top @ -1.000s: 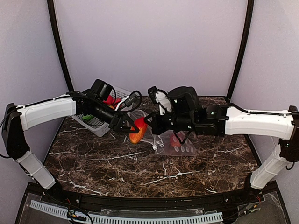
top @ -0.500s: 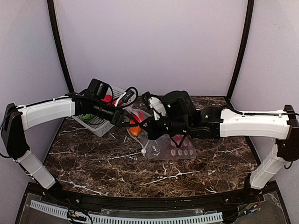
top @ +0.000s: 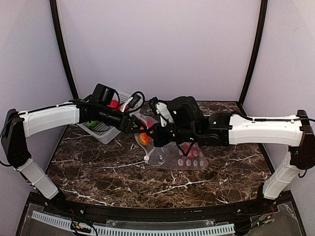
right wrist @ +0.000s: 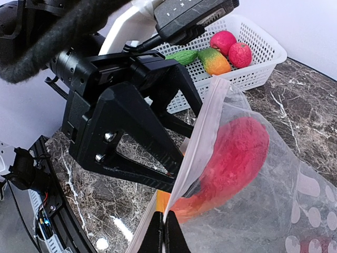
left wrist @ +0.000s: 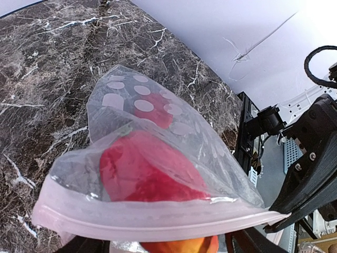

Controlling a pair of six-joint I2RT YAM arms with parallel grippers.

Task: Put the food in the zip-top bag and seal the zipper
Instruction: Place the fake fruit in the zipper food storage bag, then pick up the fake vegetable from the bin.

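Right gripper [right wrist: 163,233], fingers closed on the zipper [right wrist: 202,132], lifts the mouth of the zip-top bag [left wrist: 131,105] off the desk [top: 123,172] for loading. The left gripper [right wrist: 184,143] stands with fingers wide at that mouth, a red-orange toy fruit [right wrist: 231,153] just inside. More toy food [right wrist: 231,50] waits in the white basket [right wrist: 274,50].

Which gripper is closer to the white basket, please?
Left. The left gripper is at the mouth of the zip-top bag, next to the white basket; the right gripper pinches the bag's edge, farther from the basket.
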